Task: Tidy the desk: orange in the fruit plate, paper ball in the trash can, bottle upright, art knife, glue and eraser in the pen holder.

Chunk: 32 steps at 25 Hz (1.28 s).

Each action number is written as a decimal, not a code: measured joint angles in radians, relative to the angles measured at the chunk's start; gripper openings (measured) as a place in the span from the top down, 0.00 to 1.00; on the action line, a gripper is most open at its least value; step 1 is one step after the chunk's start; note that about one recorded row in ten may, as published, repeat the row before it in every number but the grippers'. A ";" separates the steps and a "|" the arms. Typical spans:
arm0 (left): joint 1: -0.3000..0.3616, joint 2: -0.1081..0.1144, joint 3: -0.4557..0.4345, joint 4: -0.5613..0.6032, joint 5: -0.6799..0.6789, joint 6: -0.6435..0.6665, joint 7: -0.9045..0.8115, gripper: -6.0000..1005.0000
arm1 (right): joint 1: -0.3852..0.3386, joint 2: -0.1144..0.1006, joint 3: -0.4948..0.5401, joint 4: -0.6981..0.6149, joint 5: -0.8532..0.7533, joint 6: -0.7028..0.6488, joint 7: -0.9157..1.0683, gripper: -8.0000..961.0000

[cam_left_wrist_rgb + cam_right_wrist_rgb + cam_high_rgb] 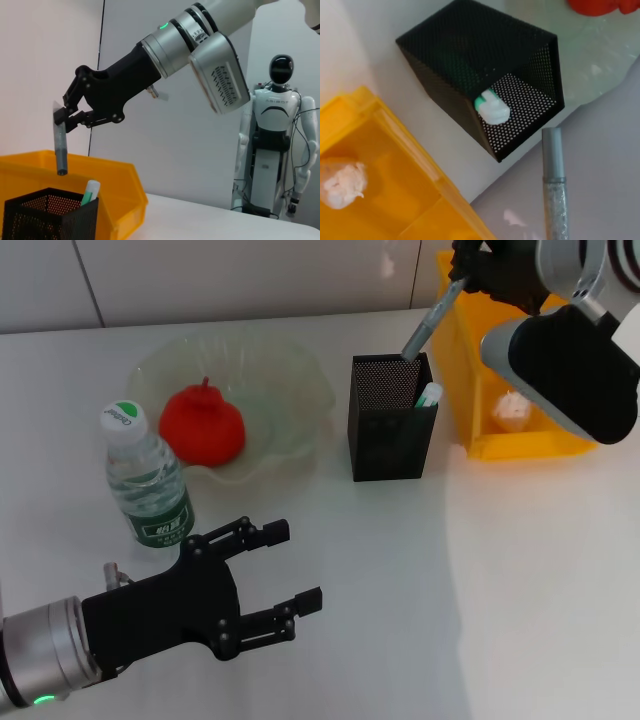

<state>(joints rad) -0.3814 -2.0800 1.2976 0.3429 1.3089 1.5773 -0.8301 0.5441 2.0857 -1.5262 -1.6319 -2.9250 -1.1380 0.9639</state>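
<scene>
**Q:** Presently, which step is shown in hand?

**A:** Stowing of the art knife [428,322] is depicted. The slim grey tool is held by its upper end in the right gripper [61,116], whose fingers are closed on it, and it is suspended tip-down just above the open top of the pen holder [391,420]. A white-and-green glue stick [491,106] is already seen inside the holder. Beyond the gripper, the paper ball [340,183] is seen lying in the trash can [480,400].

**Q:** And the other items?

**A:** The orange [203,425] is seated in the fruit plate [290,370], and the bottle [148,480] is stood upright close beside the left gripper [272,585], which is held wide open and empty over the desk. The eraser cannot be located.

**Q:** What is called for next?

**A:** Judged from the pose, the tip should be centred over the mesh opening, lowered inside clear of the rim and glue stick, then released.
</scene>
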 joint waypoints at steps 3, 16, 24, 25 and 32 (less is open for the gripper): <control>-0.002 0.000 0.003 -0.004 -0.006 0.000 0.000 0.21 | 0.008 0.000 -0.009 0.031 0.000 0.028 -0.025 0.79; -0.010 0.000 0.016 -0.004 -0.026 -0.003 0.001 0.21 | 0.039 0.004 -0.057 0.122 -0.002 0.068 -0.070 0.77; -0.010 0.000 0.026 -0.005 -0.045 -0.006 0.003 0.21 | 0.051 0.005 -0.057 0.142 -0.002 0.081 -0.083 0.76; -0.010 0.000 0.027 -0.005 -0.049 -0.006 0.003 0.21 | 0.051 0.005 -0.056 0.142 -0.002 0.080 -0.083 0.76; -0.012 0.000 0.028 -0.006 -0.050 -0.007 0.003 0.21 | 0.048 0.005 -0.055 0.127 0.000 0.037 -0.060 0.75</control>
<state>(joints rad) -0.3934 -2.0800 1.3253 0.3374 1.2590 1.5706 -0.8268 0.5925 2.0909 -1.5810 -1.5051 -2.9254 -1.1013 0.9040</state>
